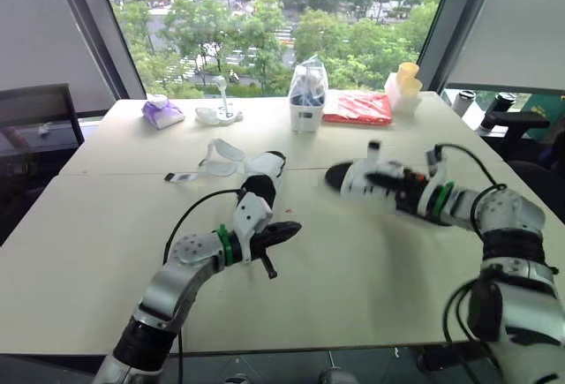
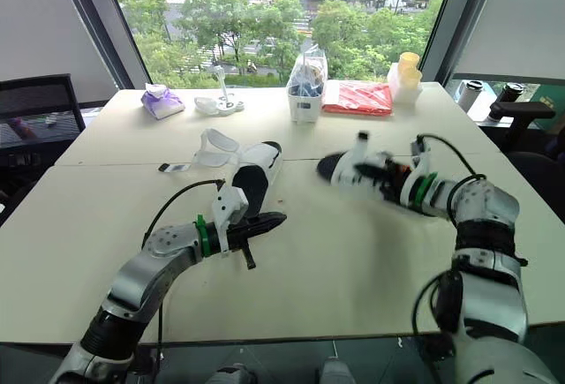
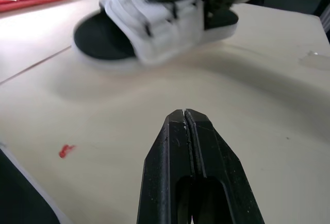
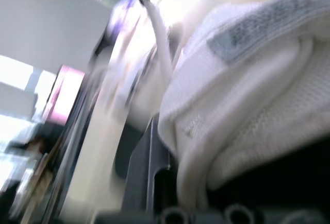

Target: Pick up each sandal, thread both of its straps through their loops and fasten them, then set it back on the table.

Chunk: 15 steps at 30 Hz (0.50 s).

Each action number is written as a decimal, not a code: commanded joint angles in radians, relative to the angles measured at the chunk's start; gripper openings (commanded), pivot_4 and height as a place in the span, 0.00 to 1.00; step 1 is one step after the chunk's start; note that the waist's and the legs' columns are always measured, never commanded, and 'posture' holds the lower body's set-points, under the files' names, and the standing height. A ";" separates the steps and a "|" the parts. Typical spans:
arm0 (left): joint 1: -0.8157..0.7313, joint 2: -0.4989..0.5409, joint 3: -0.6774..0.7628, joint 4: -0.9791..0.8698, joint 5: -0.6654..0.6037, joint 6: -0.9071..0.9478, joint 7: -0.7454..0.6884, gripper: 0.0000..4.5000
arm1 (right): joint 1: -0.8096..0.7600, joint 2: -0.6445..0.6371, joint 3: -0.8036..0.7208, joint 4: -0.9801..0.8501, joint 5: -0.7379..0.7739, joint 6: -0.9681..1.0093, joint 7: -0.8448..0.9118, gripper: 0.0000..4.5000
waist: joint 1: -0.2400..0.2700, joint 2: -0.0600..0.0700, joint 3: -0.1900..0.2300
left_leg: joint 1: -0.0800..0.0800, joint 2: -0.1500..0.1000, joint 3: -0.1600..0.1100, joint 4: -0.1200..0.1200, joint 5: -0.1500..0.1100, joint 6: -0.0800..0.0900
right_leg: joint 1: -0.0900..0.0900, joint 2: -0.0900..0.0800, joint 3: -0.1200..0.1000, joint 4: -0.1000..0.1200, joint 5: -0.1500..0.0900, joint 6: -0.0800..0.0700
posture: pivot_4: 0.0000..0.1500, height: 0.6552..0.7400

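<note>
Pale tabletop [image 1: 353, 260] runs under a wide window full of treetops, and the work sits in the middle of it. Left gripper [image 1: 291, 228] has its 2 black fingers [image 3: 175, 147] pressed together on nothing, hovering low over bare table with a red speck [image 3: 66, 151] close by. Right gripper [image 1: 393, 183] is clamped on the held sandal's white straps [image 3: 165, 20], lying across its black footbed; the sandal looks tipped and lifted just off the surface, toe pointing toward the left arm. Whether those straps are through their loops I cannot tell. Just beyond the left gripper lies the open sandal [image 1: 262, 175], flat on the table, its white straps [image 1: 221, 156] splayed out to the side. Further back stand a clear bag of bottles [image 1: 307, 97], a red packet [image 1: 357, 108], a purple pouch [image 1: 162, 112] and yellow cups [image 1: 406, 79]. Judging by this, sandal 1 of 2 is in hand, being carried aside to be set down. Next, the right gripper likely needs to set the sandal down on the table, open and pull back while the left gripper stays shut in place.
</note>
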 commanded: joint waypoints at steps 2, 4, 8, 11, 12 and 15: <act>-0.028 -0.026 0.007 0.043 0.019 -0.056 0.019 0.00 | -0.070 0.105 -0.155 0.088 -0.001 -0.346 -0.328 0.01 | -0.003 0.000 0.000 | 0.000 0.000 0.000 -0.002 0.000 0.000 | 0.000 0.000 0.000 0.000 0.000 0.002 | 1.00 1.00; -0.037 -0.036 -0.001 0.066 0.039 -0.069 0.033 0.00 | -0.095 0.133 -0.191 0.142 -0.004 -0.482 -0.426 0.01 | -0.004 0.000 0.000 | 0.000 0.000 0.001 -0.003 0.000 0.000 | -0.001 0.000 0.001 0.000 0.000 0.002 | 1.00 1.00; -0.038 -0.057 -0.002 0.078 0.032 -0.077 0.035 0.00 | -0.142 0.178 -0.222 0.258 -0.002 -0.693 -0.474 0.01 | -0.006 0.001 0.000 | -0.002 0.000 0.003 -0.003 0.000 0.000 | -0.005 0.000 0.003 0.001 0.000 0.002 | 1.00 1.00; -0.033 -0.061 -0.008 0.080 0.042 -0.080 0.037 0.00 | -0.163 0.186 -0.208 0.322 -0.010 -0.768 -0.454 0.01 | -0.007 0.001 0.000 | -0.003 0.000 0.003 -0.003 0.000 0.000 | -0.005 0.001 0.003 0.001 0.000 0.002 | 1.00 1.00; -0.030 -0.061 -0.010 0.081 0.045 -0.081 0.038 0.00 | -0.168 0.187 -0.206 0.340 -0.014 -0.799 -0.459 0.01 | -0.008 0.001 0.000 | -0.003 0.000 0.003 -0.003 0.000 0.000 | -0.005 0.001 0.003 0.001 0.000 0.002 | 1.00 1.00; -0.022 -0.061 -0.011 0.083 0.053 -0.084 0.042 0.00 | -0.180 0.182 -0.204 0.387 -0.019 -0.870 -0.461 0.01 | -0.013 0.001 0.000 | -0.002 0.000 0.003 -0.003 0.000 0.000 | -0.005 0.001 0.003 0.001 0.000 0.002 | 1.00 1.00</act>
